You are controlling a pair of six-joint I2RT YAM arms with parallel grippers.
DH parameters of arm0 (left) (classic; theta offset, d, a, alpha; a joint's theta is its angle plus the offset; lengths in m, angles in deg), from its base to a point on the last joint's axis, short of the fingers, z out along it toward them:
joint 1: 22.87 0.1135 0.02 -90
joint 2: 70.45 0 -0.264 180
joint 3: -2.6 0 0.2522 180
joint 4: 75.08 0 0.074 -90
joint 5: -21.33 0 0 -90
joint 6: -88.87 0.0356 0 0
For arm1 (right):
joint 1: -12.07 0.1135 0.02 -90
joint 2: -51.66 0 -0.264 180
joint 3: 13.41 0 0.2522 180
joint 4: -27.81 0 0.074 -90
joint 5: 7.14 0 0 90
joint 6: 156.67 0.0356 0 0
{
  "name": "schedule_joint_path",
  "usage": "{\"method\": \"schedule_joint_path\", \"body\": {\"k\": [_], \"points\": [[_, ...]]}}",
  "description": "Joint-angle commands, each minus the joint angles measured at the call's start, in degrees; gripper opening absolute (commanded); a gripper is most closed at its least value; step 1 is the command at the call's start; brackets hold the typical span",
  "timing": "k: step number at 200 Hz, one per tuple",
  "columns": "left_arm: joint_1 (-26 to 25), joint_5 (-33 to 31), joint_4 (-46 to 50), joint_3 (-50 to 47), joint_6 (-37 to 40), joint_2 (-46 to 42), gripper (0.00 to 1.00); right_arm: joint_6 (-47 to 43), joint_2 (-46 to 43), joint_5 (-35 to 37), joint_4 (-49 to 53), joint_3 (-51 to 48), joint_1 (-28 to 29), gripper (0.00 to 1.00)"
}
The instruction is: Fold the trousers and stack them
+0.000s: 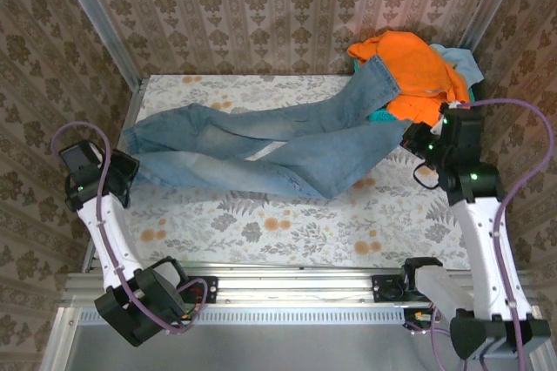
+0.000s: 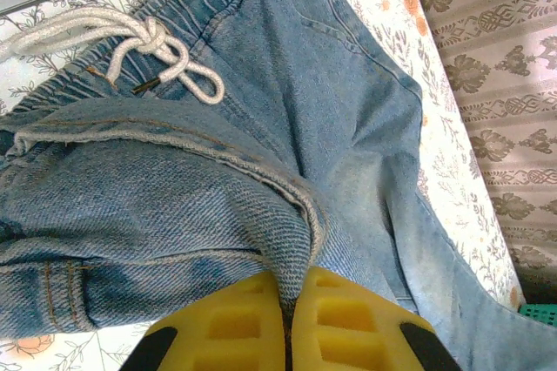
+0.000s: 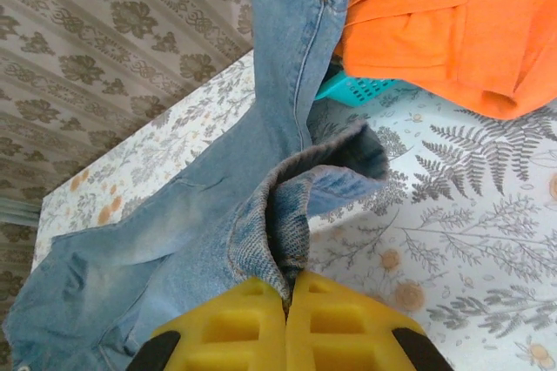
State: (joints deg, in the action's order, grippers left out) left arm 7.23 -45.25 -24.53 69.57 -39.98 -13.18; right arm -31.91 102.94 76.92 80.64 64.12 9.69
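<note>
While the trousers [image 1: 287, 140] lie stretched across the flower-patterned table [image 1: 287, 232], each arm has a grip on them. Seen from the top camera, the waist end sits at about 9 o'clock on the tabletop and the legs run toward 2 o'clock. There one leg climbs onto the orange garment [image 1: 413, 70] in the far corner, and the other leg ends lower, near 3 o'clock. The left gripper [image 1: 129, 172] is at the 9 o'clock edge, against the waist. In the left wrist view its yellow fingers [image 2: 235, 323] are pressed together on a thick fold of denim just below the waistband, with only pinched cloth between them. The white drawstring [image 2: 130, 44] lies knotted on the elastic waist at 11 o'clock of that picture. The right gripper [image 1: 411, 140] is at 3 o'clock on the table, just beside the orange garment. In the right wrist view its yellow fingers [image 3: 348, 323] are clamped on the bunched hem of one leg, and the cuff gapes just above them. The other leg runs up to 12 o'clock, where its hem rests among the orange folds, which drape over a teal basket [image 3: 357, 88]. From the top camera a pale turquoise cloth [image 1: 459, 59] shows behind the orange one at 2 o'clock
</note>
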Motion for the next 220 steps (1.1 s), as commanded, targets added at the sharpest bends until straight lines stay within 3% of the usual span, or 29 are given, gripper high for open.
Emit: {"method": "schedule_joint_path", "body": {"k": [1, 29, 55, 74, 102, 107, 118, 130, 132, 136, 167, 220], "points": [[0.7, 0.9, -2.6, 2.0, -0.7, -0.1, 0.00, 0.5, -5.3, 0.9, 4.8, -1.1, -0.3, 0.00], [0.8, 1.3, -2.9, 2.2, -1.0, 0.4, 0.00, 1.6, -10.6, -4.9, 6.1, -0.6, -0.4, 0.00], [0.8, 1.5, -4.4, 1.8, -1.9, 1.0, 0.00, 4.7, -8.3, -14.0, 1.9, 0.1, -0.1, 0.00], [0.6, 1.6, -6.4, 1.5, -3.2, 1.7, 0.00, 6.7, -1.0, -17.1, -3.9, 0.3, 0.4, 0.00], [-1.1, 0.2, -8.7, 2.5, -4.4, 5.4, 0.00, 9.3, 17.9, -14.6, -13.0, 4.1, 0.9, 0.00], [-1.6, 0.1, -9.2, 2.8, -4.6, 6.3, 0.00, 9.6, 21.8, -13.3, -13.4, 6.1, 1.0, 0.09], [-3.0, -0.7, -10.1, 3.6, -5.0, 8.5, 0.00, 10.7, 31.4, -11.7, -14.8, 10.6, 1.1, 0.51], [-4.7, -1.8, -10.8, 4.9, -5.1, 10.8, 0.00, 12.4, 39.4, -10.1, -15.6, 14.9, 1.1, 0.66], [-4.9, -2.0, -10.7, 5.1, -5.1, 11.1, 0.00, 12.2, 40.9, -9.8, -16.0, 15.6, 1.3, 0.79], [-5.4, -2.3, -10.7, 5.6, -5.2, 11.9, 0.00, 12.1, 42.4, -9.4, -15.9, 16.5, 1.4, 0.83], [-6.8, -1.8, -11.6, 7.0, -5.2, 14.8, 0.00, 8.2, 42.0, -6.1, -16.2, 12.4, 3.6, 0.86], [-7.1, -1.1, -11.7, 3.6, -4.2, 11.3, 0.00, 9.7, 31.1, -6.9, -22.4, -14.9, 10.0, 0.77]]}}
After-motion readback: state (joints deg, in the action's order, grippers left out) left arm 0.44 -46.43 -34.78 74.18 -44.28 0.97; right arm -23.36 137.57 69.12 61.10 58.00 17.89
